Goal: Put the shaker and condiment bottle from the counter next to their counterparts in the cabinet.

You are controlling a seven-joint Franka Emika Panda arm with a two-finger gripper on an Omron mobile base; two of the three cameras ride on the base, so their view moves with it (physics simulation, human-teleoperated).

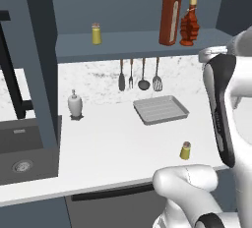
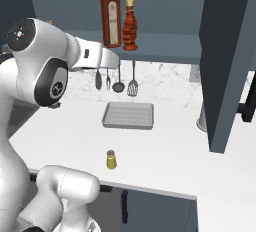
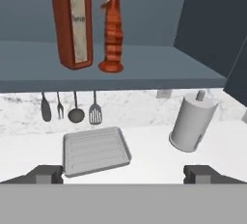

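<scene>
My gripper (image 3: 123, 172) is wide open, holding nothing. The shaker (image 1: 185, 150) near the counter's (image 1: 113, 148) front edge looks light, rigid; I'd grasp its middle.

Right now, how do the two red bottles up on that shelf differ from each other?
The tall red sauce bottle is taller and wider, with smooth sides; the condiment bottle is shorter and slimmer, with a lumpy ridged body. The sauce bottle has a green cap and a long pale label; the condiment bottle's cap is tan. Both are red and stand upright, side by side on the cabinet shelf.
</scene>
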